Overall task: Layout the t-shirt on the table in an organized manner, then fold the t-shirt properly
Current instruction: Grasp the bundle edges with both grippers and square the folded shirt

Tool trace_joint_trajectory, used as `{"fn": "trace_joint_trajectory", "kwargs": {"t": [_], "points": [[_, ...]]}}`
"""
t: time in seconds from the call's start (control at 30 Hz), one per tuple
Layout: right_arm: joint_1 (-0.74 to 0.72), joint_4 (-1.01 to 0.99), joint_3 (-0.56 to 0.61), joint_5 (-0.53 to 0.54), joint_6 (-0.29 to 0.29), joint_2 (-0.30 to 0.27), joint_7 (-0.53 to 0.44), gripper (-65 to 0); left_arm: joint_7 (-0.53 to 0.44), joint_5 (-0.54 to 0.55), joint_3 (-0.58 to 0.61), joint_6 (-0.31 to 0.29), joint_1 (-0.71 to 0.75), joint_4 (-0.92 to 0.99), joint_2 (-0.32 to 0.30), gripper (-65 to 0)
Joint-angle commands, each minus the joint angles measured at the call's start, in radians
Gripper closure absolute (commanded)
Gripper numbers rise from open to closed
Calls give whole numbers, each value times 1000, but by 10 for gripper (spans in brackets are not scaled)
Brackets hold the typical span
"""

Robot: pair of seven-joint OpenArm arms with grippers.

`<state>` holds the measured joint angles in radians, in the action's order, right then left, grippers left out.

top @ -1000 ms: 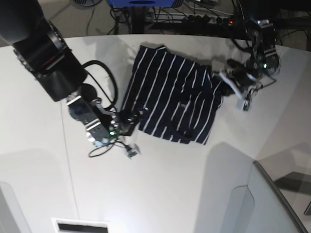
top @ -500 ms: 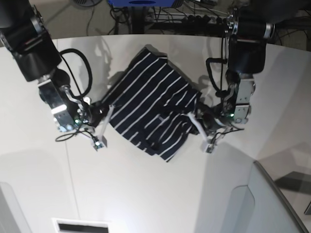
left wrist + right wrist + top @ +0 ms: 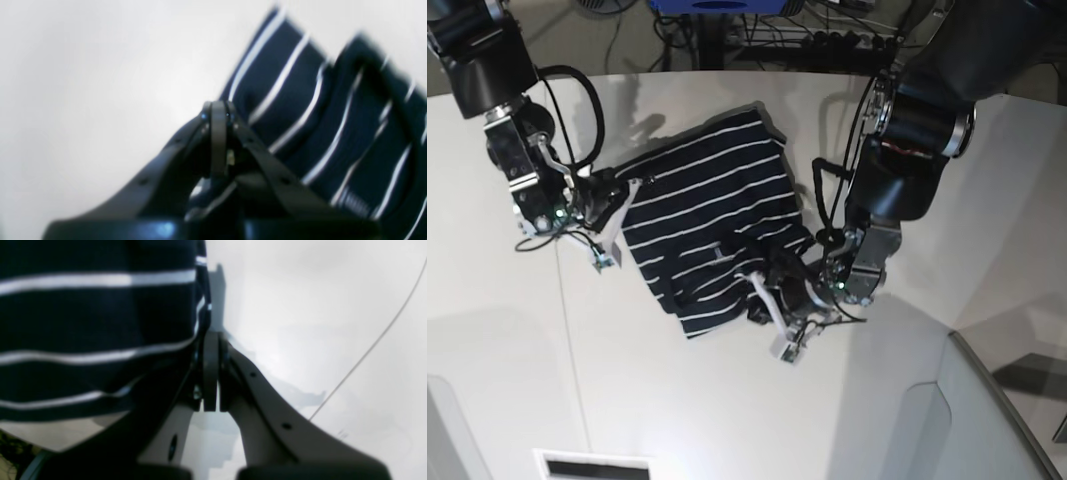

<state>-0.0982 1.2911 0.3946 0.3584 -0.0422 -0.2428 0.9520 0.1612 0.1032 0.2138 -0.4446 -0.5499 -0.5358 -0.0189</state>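
The t-shirt [image 3: 712, 225], dark navy with thin white stripes, lies bunched and slanted on the middle of the white table [image 3: 727, 410]. My right gripper [image 3: 630, 187] is at the shirt's left corner. In the right wrist view its fingers [image 3: 210, 373] are pressed together on the t-shirt [image 3: 100, 313] edge. My left gripper [image 3: 762, 272] is at the shirt's near right corner. In the blurred left wrist view the left gripper [image 3: 218, 111] is shut, with striped t-shirt [image 3: 320, 113] fabric beside and under it.
Cables and a power strip [image 3: 827, 40] lie beyond the table's far curved edge. A thin seam line [image 3: 567, 330] runs down the table's left side. A grey panel [image 3: 1007, 400] stands at the lower right and a dark slot [image 3: 592, 466] at the bottom edge.
Both arms swung with the shirt. The left gripper came from the far right to the near middle; the right gripper moved left and back. The shirt turned and shifted left.
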Motion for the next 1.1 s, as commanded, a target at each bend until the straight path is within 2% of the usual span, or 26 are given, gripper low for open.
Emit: {"fn": "trace_joint_trajectory", "kwargs": {"t": [0.0,0.17,0.2,0.23,0.33,0.4,0.53,0.63,0.73,0.87,1.07], "points": [[-15,22,-7,0,0,-3,9,-2,-25,10,-1,-4,-48,-16,1,0],[-19,84,-7,-3,5,-13,75,-2,-21,10,-1,-4,-101,-20,0,0],[-19,112,-7,-3,21,-23,83,-2,-19,10,-3,-4,-108,-22,0,0],[-19,144,-7,-3,55,-33,92,-2,-18,10,-4,-4,-112,-23,0,0],[-19,249,-7,-3,206,-59,129,-2,15,13,-11,-4,-103,-102,-16,0],[-16,322,-9,1,247,-82,160,-2,97,13,-63,-6,-48,-201,-43,0],[-7,456,-1,4,244,-76,220,-2,271,11,-235,-9,116,-521,-82,0],[1,480,2,4,224,-3,220,-2,355,5,-333,-9,287,-732,-132,0],[-4,425,4,3,176,47,160,-2,363,8,-402,-9,466,-863,-180,0],[-33,272,4,1,112,79,78,-2,361,11,-500,-9,647,-952,-200,0],[-90,12,0,0,97,96,-67,-2,360,11,-574,-10,778,-986,-203,0]]}}
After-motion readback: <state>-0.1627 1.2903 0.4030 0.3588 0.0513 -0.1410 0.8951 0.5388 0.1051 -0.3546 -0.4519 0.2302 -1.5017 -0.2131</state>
